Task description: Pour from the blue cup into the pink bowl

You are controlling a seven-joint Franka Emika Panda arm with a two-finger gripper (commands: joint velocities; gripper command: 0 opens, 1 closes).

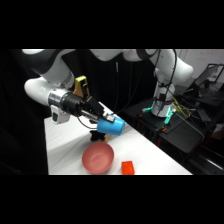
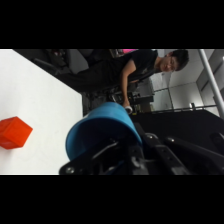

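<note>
One cup held tilted above one bowl

No brand, label or writing can be read on anything in either view.

One blue cup (image 1: 111, 125) is counted, clamped in the gripper (image 1: 101, 120), whose fingers are closed on its wall near the rim. The cup is held lifted off the white table (image 1: 65, 145) and tipped on its side. In the wrist view the blue cup (image 2: 104, 134) fills the centre just beyond the gripper (image 2: 122, 152), its open mouth turned toward the camera and the black linkage crossing its rim. What is inside the cup cannot be told.

One pink bowl (image 1: 98, 157) is seen, standing upright on the table directly below the gripper and the cup, well apart from both. Its inside appears bare in the side view.

One orange-red block (image 1: 128, 167) lies on the table just beside the bowl, on the side away from the arm's wrist. In the wrist view the same orange-red block (image 2: 14, 132) is seen off to the left of the gripper on the white surface.

Open tabletop is seen around the bowl and behind the gripper; the bowl and block sit near the table's front edge. Beyond the table's far edge a person (image 2: 150, 67) is seen among dark equipment.
</note>
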